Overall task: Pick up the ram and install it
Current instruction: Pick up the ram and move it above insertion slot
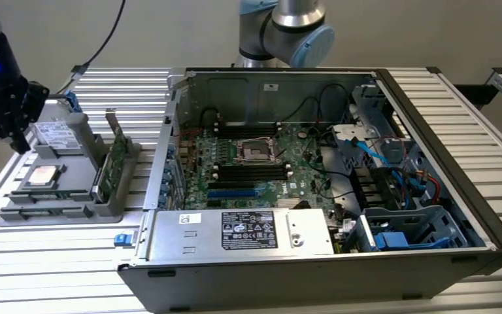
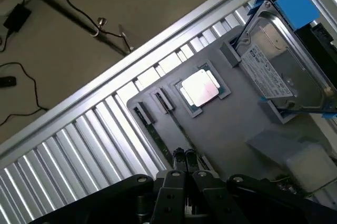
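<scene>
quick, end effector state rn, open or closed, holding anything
end effector: closed, nothing visibly held, over the grey tray

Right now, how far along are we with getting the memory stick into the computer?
Done: nothing yet. The memory stick appears to stand in the gray holder, and the memory slots in the computer look bare. In hand: nothing; the gripper is shut by the holder, gripping no stick. Left: pickup and install.
</scene>
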`<state>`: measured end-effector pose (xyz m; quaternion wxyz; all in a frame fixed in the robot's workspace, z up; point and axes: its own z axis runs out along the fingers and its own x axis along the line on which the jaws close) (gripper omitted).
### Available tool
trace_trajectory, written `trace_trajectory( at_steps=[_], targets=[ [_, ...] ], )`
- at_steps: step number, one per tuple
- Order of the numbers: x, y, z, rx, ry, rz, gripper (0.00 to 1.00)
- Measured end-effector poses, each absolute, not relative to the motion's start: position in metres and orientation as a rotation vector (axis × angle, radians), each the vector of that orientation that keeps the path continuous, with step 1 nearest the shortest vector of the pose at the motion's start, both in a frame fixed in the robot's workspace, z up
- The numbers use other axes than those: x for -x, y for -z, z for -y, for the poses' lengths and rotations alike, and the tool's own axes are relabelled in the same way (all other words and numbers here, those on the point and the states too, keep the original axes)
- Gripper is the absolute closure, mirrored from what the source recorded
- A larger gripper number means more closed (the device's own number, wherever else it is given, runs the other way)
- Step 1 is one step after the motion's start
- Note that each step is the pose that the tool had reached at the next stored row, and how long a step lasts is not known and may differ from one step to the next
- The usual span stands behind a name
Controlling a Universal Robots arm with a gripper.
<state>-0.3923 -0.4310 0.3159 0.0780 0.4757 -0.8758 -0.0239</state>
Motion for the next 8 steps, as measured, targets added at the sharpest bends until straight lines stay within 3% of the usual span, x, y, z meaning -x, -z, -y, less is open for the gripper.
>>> trace_trajectory(
  at_steps=[8],
  targets=[
    [0.3923, -0.3101, 0.431, -1.611, 0.049, 2.517, 0.9]
  ],
)
